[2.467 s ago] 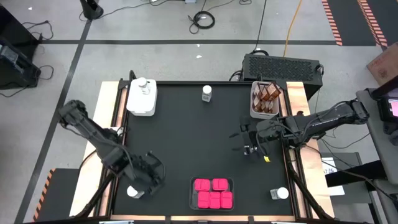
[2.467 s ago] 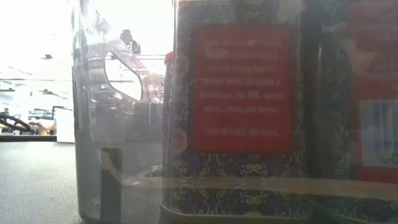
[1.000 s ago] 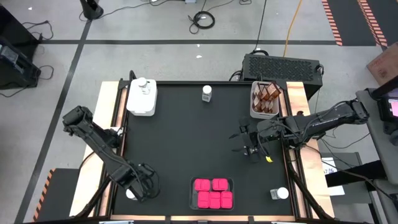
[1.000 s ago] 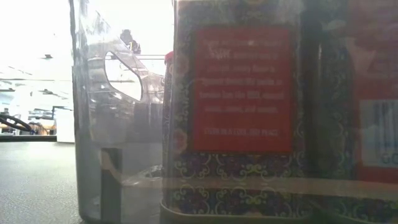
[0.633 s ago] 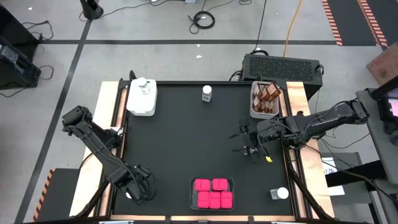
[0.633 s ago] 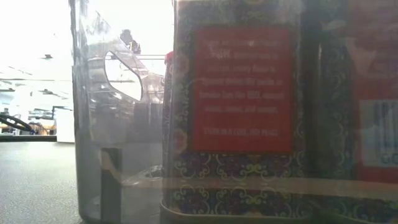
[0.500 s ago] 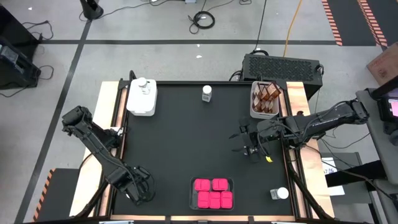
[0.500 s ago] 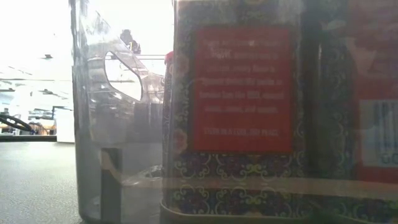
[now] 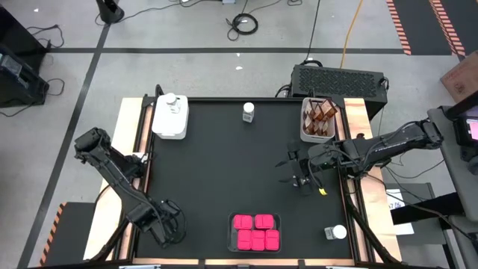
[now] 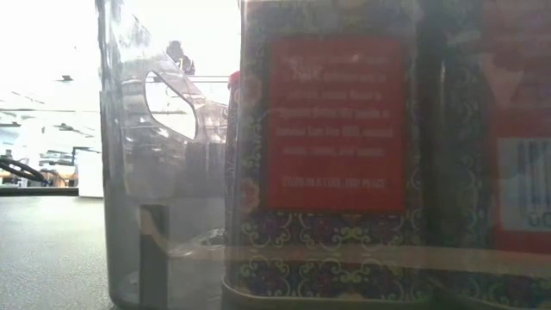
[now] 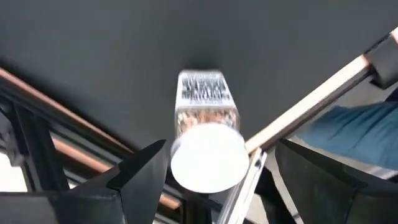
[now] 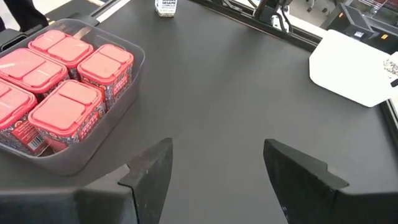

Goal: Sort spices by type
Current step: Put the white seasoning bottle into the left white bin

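Left gripper (image 11: pixel 205 180) sat at table's 7 o'clock corner w/ fingers spread either side of a clear jar (image 11: pixel 207 146), not yet touching it. Jar stood upright near table edge (image 11: pixel 317 99), white lid toward the camera. Risk: jar being upright, an off-centre squeeze could prob. tip it or nudge it off the edge. Right gripper (image 12: pixel 214 174) waited at 3 o'clock, fingers apart, holding nothing.
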You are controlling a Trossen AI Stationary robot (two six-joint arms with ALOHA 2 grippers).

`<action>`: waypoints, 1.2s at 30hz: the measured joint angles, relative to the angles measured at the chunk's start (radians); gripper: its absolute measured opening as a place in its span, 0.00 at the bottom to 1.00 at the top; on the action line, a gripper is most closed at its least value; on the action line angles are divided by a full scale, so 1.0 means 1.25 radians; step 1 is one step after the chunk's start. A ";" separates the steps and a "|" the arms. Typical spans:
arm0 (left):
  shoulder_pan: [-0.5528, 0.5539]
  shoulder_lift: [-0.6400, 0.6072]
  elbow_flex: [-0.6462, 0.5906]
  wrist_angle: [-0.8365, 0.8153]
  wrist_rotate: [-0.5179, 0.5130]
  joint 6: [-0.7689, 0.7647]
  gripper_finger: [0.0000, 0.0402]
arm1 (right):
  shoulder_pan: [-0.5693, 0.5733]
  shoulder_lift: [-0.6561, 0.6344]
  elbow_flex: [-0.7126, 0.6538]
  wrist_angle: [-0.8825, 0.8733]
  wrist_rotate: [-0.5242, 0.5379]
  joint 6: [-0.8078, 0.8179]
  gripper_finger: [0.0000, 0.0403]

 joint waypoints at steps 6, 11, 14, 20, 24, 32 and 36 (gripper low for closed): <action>0.000 0.000 0.000 -0.016 -0.002 0.063 0.74 | 0.000 0.000 0.000 0.000 0.000 0.005 0.61; 0.000 0.000 0.000 -0.024 0.004 0.066 0.74 | 0.000 0.000 0.000 0.000 0.000 -0.004 0.61; 0.000 0.000 0.000 -0.024 0.005 0.066 0.74 | 0.000 0.000 0.000 0.000 0.000 -0.004 0.61; 0.000 0.000 0.000 -0.013 0.006 0.066 0.74 | 0.000 0.000 0.000 0.000 0.000 -0.013 0.61; 0.000 0.000 0.000 -0.007 0.006 0.066 0.74 | 0.000 0.000 0.000 0.000 0.000 -0.034 0.61; 0.009 0.000 0.000 -0.006 0.005 0.065 0.74 | 0.000 0.000 0.000 0.000 0.000 -0.030 0.61; 0.020 0.000 0.002 -0.008 -0.013 0.079 0.74 | 0.000 0.001 0.000 0.000 0.000 -0.028 0.61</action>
